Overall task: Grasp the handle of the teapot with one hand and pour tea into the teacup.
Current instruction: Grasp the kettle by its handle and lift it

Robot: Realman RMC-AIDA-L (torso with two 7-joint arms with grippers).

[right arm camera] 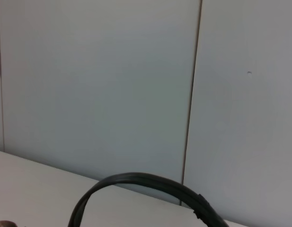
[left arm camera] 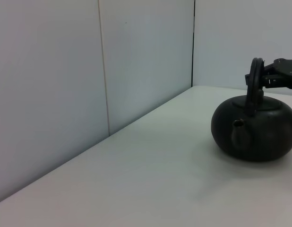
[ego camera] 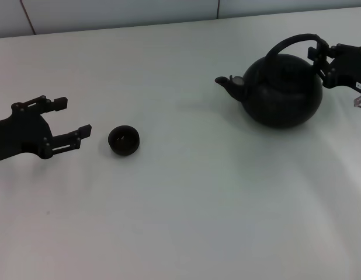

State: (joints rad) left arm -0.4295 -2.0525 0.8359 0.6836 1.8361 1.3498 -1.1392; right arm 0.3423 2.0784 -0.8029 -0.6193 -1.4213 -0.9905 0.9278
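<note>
The round black teapot [ego camera: 283,90] stands on the table at the right, its spout pointing left toward the teacup. Its arched handle [ego camera: 291,41] rises over the lid and also shows in the left wrist view [left arm camera: 254,78] and the right wrist view [right arm camera: 150,182]. My right gripper [ego camera: 322,60] is at the handle's right end, open, with a finger on each side of the loop. The small dark teacup [ego camera: 123,140] sits at the left. My left gripper [ego camera: 70,119] hovers open just left of the cup, holding nothing.
The white table [ego camera: 198,204] runs back to a pale panelled wall [left arm camera: 89,71]. A small clear object [ego camera: 360,100] lies at the right edge, in front of the right arm.
</note>
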